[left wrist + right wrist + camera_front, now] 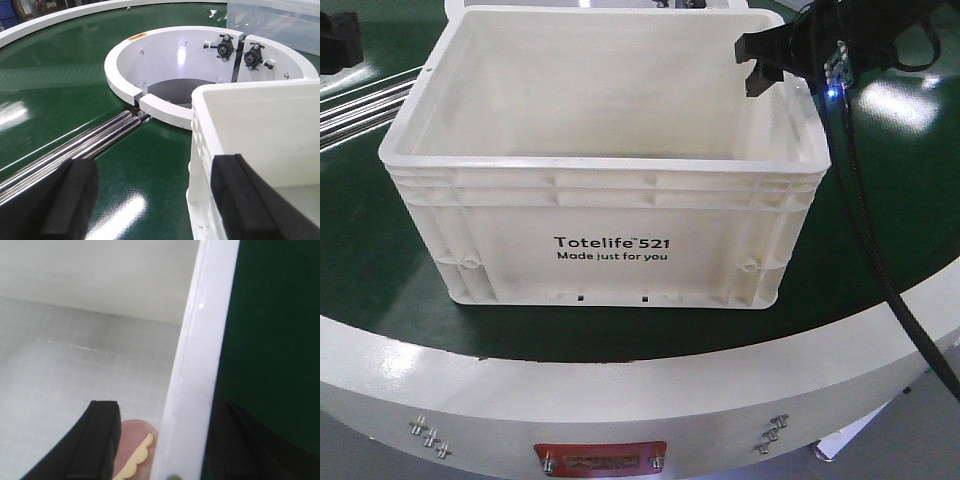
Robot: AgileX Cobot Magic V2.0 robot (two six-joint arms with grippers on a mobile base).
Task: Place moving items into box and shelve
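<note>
Box [620, 215] holds pinkish toy [137, 435] (partly hidden)

White box, green belt, black grippers

The box [610, 215] is plain white with black lettering on its front, and its floor has a fine grey grid pattern. The belt [895, 190] beneath it is dark glossy green, and the outer rim [620, 395] is off-white with a red plate [602, 458]. Both the left gripper [155, 200] and the right gripper [760, 68] are matt black, as is the cable [865, 215]; a small light [833, 92] glows blue. The rollers [75, 145] are silver. The pink toy [135, 432] bears a pale yellow scalloped patch.
</note>
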